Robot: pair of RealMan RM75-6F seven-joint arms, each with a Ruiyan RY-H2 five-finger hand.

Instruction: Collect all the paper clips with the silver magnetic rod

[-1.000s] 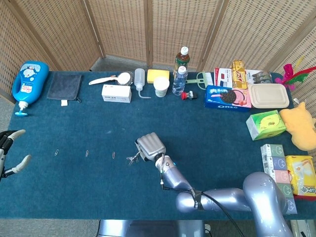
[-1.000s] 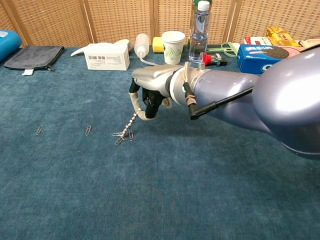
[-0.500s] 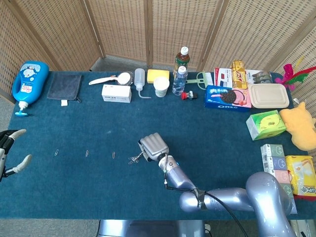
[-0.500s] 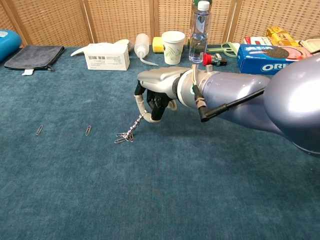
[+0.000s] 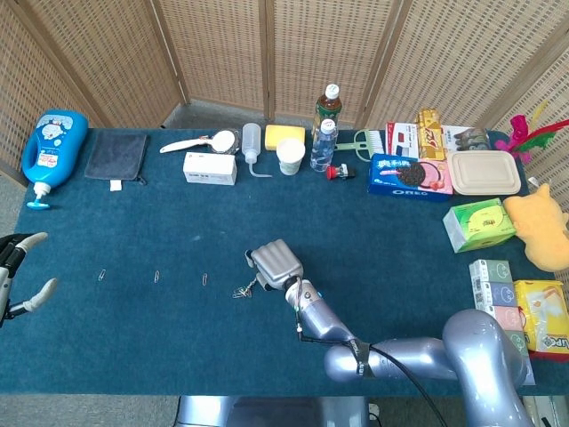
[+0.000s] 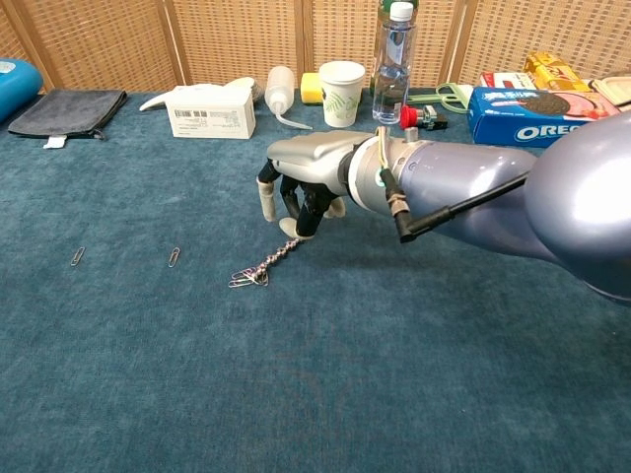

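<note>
My right hand hovers over the middle of the blue cloth with its fingers open, one end of the silver magnetic rod just by its fingertips. The rod lies on the cloth, slanting to the left. A small bunch of paper clips clings to its tip, at the cloth. Loose paper clips lie to the left, another further out and a third beyond it. My left hand waits at the left edge, fingers apart, holding nothing.
Along the back edge stand a white box, a squeeze bottle, a paper cup, two bottles and an Oreo pack. A blue jug and grey pouch sit back left. Boxes and a plush toy fill the right side.
My right hand has shifted slightly right and the rod now lies flatter. The clip bunch at its tip has slid a little toward me. The left hand has not moved.
</note>
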